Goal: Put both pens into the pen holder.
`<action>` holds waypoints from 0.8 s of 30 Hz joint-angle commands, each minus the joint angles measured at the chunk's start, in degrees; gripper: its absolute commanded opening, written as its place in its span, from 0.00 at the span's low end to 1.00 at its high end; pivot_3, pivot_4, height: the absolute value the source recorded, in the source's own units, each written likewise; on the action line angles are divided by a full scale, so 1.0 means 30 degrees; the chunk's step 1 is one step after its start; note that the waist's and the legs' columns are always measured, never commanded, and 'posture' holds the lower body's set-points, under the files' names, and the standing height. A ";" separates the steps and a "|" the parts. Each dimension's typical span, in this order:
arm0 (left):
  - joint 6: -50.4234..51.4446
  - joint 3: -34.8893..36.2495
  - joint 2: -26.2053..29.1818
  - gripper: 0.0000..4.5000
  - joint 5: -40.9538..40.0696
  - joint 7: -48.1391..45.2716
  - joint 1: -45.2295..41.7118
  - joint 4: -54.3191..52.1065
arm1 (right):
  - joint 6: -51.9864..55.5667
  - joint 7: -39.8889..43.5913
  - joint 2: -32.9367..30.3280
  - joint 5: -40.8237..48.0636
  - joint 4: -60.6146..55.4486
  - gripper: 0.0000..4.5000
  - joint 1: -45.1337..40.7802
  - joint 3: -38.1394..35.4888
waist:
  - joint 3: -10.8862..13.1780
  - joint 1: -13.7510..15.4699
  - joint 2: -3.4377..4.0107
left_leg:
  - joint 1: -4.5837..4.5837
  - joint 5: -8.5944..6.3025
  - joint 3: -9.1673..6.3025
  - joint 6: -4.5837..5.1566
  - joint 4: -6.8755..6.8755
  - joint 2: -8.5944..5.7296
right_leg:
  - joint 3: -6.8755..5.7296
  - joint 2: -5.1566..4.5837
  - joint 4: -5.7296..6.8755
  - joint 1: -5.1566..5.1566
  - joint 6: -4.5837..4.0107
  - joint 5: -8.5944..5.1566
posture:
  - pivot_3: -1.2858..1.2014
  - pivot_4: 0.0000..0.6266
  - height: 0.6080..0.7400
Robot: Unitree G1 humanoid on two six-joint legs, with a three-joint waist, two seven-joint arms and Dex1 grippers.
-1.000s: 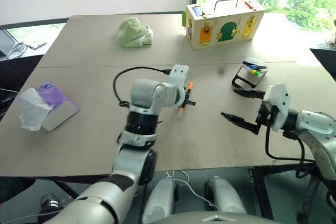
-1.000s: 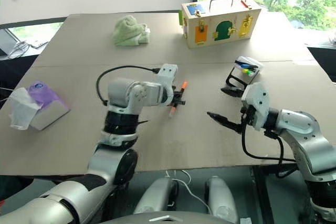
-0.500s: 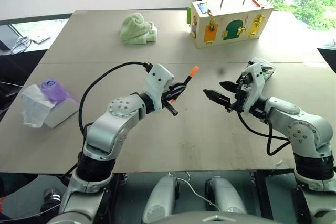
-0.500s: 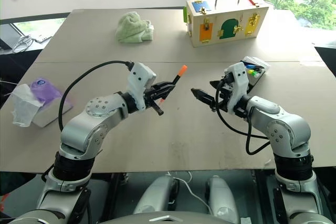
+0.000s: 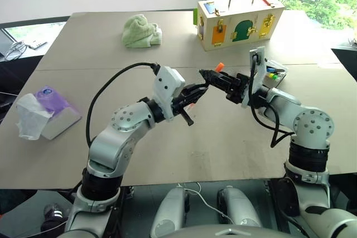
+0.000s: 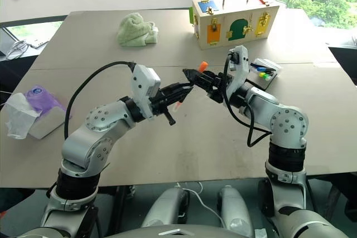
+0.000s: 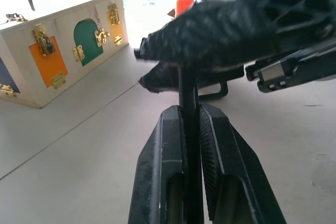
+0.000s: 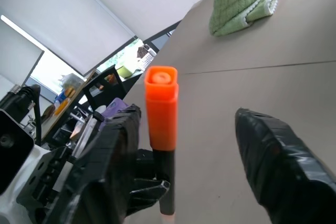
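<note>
Clearly the handover turns on the orange-capped pen [image 8: 161, 129]: the left claw [image 7: 192, 129] is clamped shut on its black barrel above the middle of the worktop [image 5: 223, 143], long axis aimed cap-first at the right claw [image 8: 210, 156]. That claw's fingers stand half-open around the cap, not touching. The pen holder [image 5: 274, 73] stands near the worktop's right edge, beyond the right arm, so the right arm is nearer.

Both arms were silver-grey with rounded joints and black bands; white camera blocks sat on the wrists; black cables looped alongside; the fingers were black and ribbed.
</note>
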 commanded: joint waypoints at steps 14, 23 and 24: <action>0.2083 0.2730 0.0186 0.63 -0.5067 -0.0723 -0.0149 -0.1376 | -0.2919 0.1263 -0.4625 -0.2288 -0.2031 0.00 -0.0251 0.0089 | 0.0009 -0.0014 0.0014 | 0.0004 -0.0001 0.0010 0.0003 0.0012 0.0017 | -0.0019 0.0046 0.0007 0.0000 0.0004 -0.0003 | 0.52 0.24 1.00; 0.2046 0.2458 0.1560 0.64 -0.5913 -0.2012 0.0721 -0.0721 | -0.7474 0.4972 -1.2016 -0.9228 -0.2088 0.00 0.0785 0.0009 | 0.0022 -0.0018 0.0029 | 0.0011 -0.0008 0.0052 0.0011 0.0014 0.0044 | 0.0012 0.0071 -0.0019 0.0005 0.0009 -0.0009 | 0.52 0.24 1.00; 0.1975 0.2309 0.1478 0.64 -0.5857 -0.2009 0.0651 -0.0650 | -0.7936 0.4884 -1.2134 -0.9957 -0.1749 0.00 0.0829 0.0193 | 0.0022 -0.0018 0.0029 | 0.0016 -0.0008 0.0056 0.0012 0.0016 0.0057 | 0.0019 0.0078 -0.0022 0.0010 0.0008 -0.0009 | 0.52 0.24 1.00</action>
